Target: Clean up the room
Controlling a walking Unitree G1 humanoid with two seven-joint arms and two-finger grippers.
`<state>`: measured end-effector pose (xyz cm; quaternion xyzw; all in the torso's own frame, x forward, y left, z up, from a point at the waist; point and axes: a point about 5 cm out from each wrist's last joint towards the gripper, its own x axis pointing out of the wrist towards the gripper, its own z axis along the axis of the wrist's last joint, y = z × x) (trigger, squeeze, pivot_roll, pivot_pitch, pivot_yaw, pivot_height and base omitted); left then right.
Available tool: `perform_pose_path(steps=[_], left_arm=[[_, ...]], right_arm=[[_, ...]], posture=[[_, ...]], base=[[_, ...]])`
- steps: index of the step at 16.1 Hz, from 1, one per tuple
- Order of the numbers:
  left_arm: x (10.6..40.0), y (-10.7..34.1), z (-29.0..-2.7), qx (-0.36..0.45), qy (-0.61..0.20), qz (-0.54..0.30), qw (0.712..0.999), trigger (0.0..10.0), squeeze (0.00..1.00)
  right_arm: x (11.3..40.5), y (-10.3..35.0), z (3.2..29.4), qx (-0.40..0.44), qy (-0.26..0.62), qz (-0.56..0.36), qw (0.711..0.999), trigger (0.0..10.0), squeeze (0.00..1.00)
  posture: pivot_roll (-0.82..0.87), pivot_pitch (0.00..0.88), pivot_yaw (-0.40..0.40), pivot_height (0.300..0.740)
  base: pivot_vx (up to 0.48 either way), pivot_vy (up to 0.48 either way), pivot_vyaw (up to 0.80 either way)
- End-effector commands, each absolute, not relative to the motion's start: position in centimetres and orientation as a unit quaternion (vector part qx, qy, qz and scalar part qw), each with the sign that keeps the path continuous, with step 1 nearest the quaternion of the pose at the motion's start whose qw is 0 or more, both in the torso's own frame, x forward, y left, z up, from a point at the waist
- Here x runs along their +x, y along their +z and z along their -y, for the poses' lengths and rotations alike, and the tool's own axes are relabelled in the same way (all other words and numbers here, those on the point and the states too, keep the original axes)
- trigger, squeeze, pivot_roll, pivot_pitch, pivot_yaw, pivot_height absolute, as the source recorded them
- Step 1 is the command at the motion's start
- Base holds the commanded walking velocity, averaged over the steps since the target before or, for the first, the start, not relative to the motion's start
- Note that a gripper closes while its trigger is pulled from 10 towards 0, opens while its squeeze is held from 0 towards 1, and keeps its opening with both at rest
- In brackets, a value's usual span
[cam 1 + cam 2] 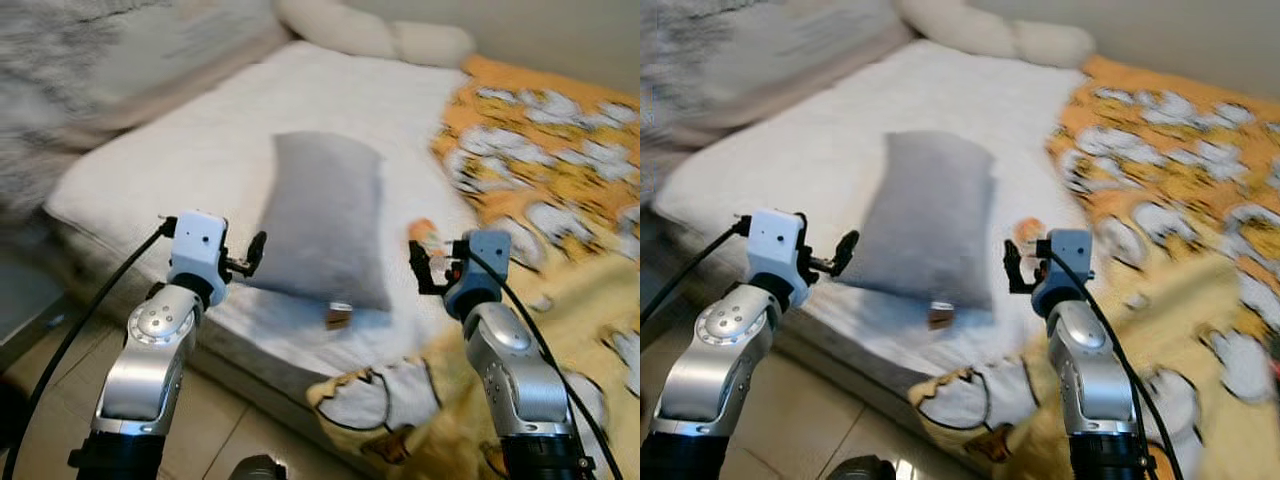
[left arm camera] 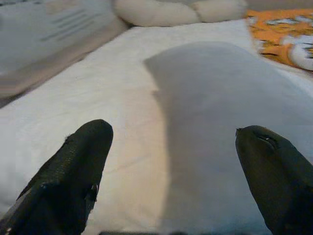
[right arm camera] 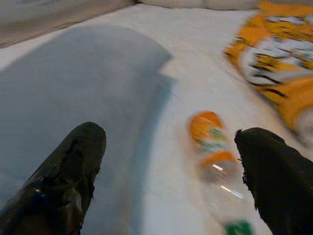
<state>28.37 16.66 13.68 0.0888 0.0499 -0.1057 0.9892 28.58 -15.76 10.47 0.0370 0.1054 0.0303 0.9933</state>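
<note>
White mattress point(image 1: 230, 140), orange patterned blanket point(image 1: 560, 170) over its right side. Grey pillow point(image 1: 325, 215) lies mid-bed — small brown object point(image 1: 338, 316) at its near edge. Green-capped clear bottle point(image 3: 215, 161) just right of pillow. Left gripper point(image 2: 171, 171) and right gripper point(image 3: 171, 171) hover low, fingers wide — empty.

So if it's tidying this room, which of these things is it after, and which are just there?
Likely part of the job:
- grey pillow, lying on the bed
- bottle with a green cap, beside the pillow
- orange blanket, rumpled and spilling off the bed
- small brown thing at the pillow's near end

Just there:
- mattress
- white bolster

Both pincers, left and right, are open and hold nothing.
</note>
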Motion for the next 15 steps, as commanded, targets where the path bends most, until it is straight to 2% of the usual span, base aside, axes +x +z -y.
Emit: perform_pose_path(steps=[1, 3, 9, 10, 13, 15], left_arm=[[28.5, 14.0, -16.8, 0.095, -0.098, -0.048, 0.989, 10.0, 0.0], [28.4, 14.0, -16.9, 0.098, -0.095, -0.048, 0.989, 10.0, 0.0], [28.0, 13.4, -16.8, 0.115, -0.112, -0.065, 0.985, 10.0, 0.0], [27.9, 13.2, -16.6, 0.122, -0.137, -0.073, 0.98, 10.0, 0.0], [28.1, 13.5, -16.4, 0.134, -0.174, -0.075, 0.973, 10.0, 0.0], [28.4, 14.2, -16.2, 0.14, -0.218, -0.075, 0.963, 10.0, 0.0]], right_arm=[[28.6, 11.0, 15.7, 0.038, 0.024, -0.104, 0.994, 10.0, 0.0], [28.7, 11.1, 16.1, 0.024, 0.01, -0.108, 0.994, 10.0, 0.0], [30.0, 12.1, 16.7, -0.017, 0.009, -0.107, 0.994, 10.0, 0.0], [30.8, 12.5, 17.2, -0.008, 0.0, -0.107, 0.994, 10.0, 1.0], [33.0, 13.0, 18.1, -0.025, -0.007, -0.131, 0.991, 10.0, 1.0], [35.3, 12.8, 18.7, -0.06, 0.002, -0.183, 0.981, 10.0, 1.0]], posture=[[0.07, 0.0, 0.02, 0.74], [0.07, 0.0, 0.012, 0.74], [0.08, 0.0, -0.006, 0.74], [0.08, 0.0, -0.009, 0.74], [0.08, 0.0, -0.014, 0.74], [0.08, 0.0, -0.013, 0.74]], base=[[0.337, 0.0, 0.0], [0.309, 0.0, 0.0], [0.0, 0.0, 0.0], [0.0, 0.0, 0.0], [0.0, 0.0, 0.0], [0.0, 0.0, 0.0]])
